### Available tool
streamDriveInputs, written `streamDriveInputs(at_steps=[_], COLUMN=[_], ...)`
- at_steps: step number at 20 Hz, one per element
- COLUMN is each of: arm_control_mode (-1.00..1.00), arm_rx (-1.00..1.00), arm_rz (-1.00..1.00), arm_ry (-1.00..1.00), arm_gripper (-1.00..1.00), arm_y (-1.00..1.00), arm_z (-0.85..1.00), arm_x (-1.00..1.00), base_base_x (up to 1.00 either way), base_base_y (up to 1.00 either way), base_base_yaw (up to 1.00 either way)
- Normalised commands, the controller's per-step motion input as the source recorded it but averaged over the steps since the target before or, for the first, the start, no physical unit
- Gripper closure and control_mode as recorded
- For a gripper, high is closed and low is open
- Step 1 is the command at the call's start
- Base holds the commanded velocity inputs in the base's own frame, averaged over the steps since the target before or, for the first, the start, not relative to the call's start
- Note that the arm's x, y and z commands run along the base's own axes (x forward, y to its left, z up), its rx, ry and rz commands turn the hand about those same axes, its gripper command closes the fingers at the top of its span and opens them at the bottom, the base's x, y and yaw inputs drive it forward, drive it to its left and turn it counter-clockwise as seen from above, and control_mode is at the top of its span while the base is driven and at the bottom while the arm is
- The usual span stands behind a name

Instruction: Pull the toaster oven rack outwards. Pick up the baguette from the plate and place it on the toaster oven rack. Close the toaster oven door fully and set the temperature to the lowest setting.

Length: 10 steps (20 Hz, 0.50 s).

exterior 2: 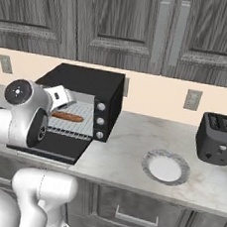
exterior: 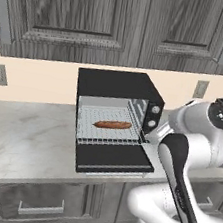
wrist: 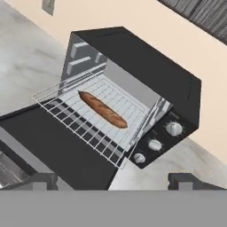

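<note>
Now the slender orange-brown baguette (wrist: pixel 103 109) is lying on the pulled-out silver wire rack (wrist: pixel 91 122). Claw (wrist: pixel 113 181), fingers apart and empty, is hovering near the stiff black drop-down door (wrist: pixel 48 148), probably best lifted by its near-edge handle.

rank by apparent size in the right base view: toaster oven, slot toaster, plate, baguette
1. toaster oven
2 and 3. plate and slot toaster: they look about alike, so unranked
4. baguette
</note>
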Motion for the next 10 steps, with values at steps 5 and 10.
streamDriveInputs(at_steps=[5,10], arm_control_mode=[-1.00,-1.00], arm_rx=[0.19,0.16], arm_rz=[-0.52,-0.37], arm_ry=[0.46,0.55], arm_gripper=[-1.00,-1.00], arm_y=[-0.13,-0.20], arm_z=[-0.16,-0.15], arm_x=[0.00,0.00], base_base_x=[0.00,0.00], base_base_y=[0.00,0.00], base_base_yaw=[0.00,0.00])
